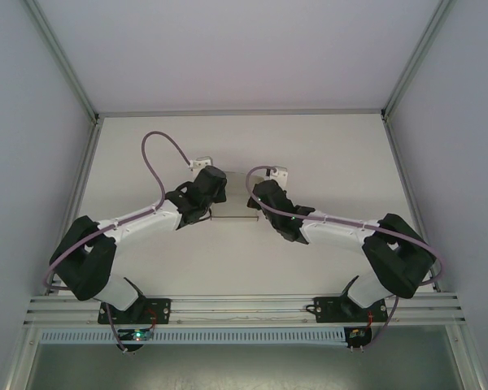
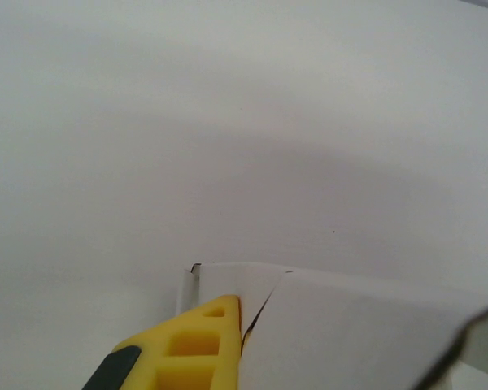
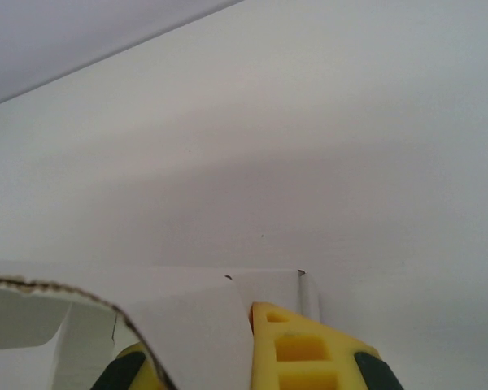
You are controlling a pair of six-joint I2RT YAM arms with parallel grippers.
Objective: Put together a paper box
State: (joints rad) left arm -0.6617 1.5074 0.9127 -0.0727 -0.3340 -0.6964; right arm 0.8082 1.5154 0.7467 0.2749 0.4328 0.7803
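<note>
Paper box (image 1: 234, 200): held up above the middle of the white table (image 1: 333, 154), directly between the two grippers, with its white paperboard walls standing partly folded.
Left gripper (image 1: 212, 196): reaching in at the box's left end. In the left wrist view, one yellow finger (image 2: 197, 343) is resting against a raised flap (image 2: 350, 325) beside a box corner. Its partner is hiding behind paperboard, but the gripper is clamping the paperboard.
Right gripper (image 1: 261, 200): reaching in at the box's right end. In the right wrist view, yellow fingers (image 3: 302, 351) are sitting on either side of an upright panel (image 3: 197, 321) — a curled paperboard edge is covering the nearer finger, but the gripper is closed on the panel.
Cables (image 1: 158, 156): lilac, looping up from each arm over the table.
</note>
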